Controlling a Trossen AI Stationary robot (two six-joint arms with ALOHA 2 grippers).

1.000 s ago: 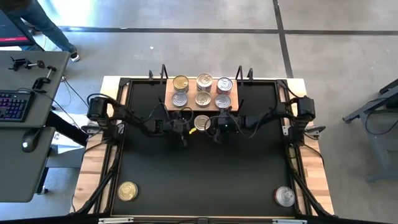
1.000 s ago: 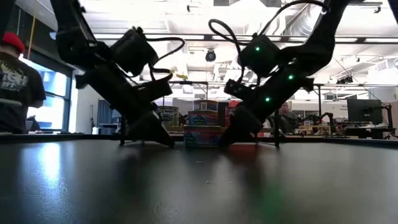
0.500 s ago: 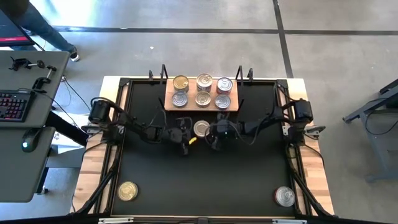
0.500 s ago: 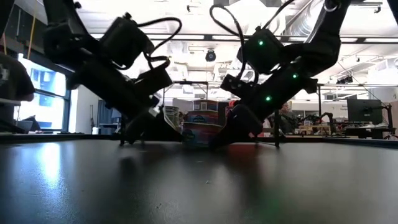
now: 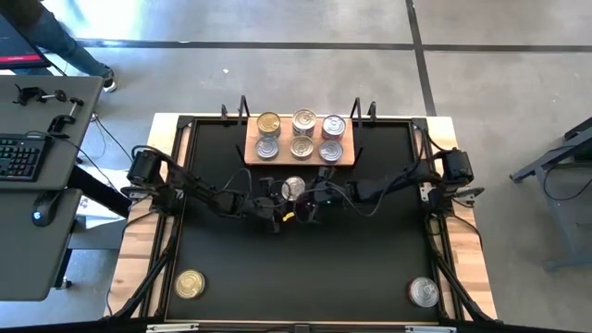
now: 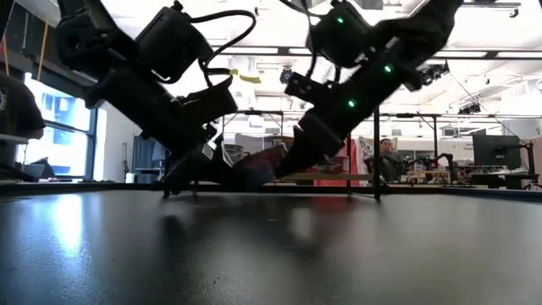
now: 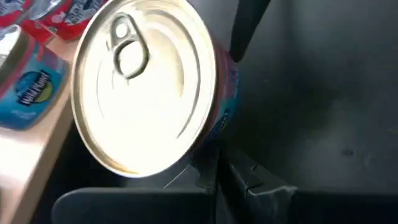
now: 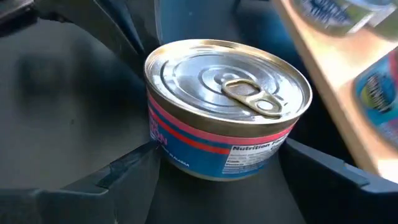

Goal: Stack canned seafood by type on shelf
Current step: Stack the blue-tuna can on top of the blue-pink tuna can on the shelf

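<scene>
Silver-lidded can (image 8: pixel 227 118), blue label with red stripe, sits between the spread fingers of the right end effector (image 5: pixel 303 205), just in front of the shelf (image 5: pixel 346 161) where six cans stand in two rows; seemingly clasped wide for lifting. Left end effector (image 5: pixel 270 205) pressed together, empty, just beside it. Two more cans wait at the surface's near corners.

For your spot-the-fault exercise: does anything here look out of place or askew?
Yes: one can sits tilted between the right gripper and the left gripper, in front of the shelf, not stacked.
</scene>
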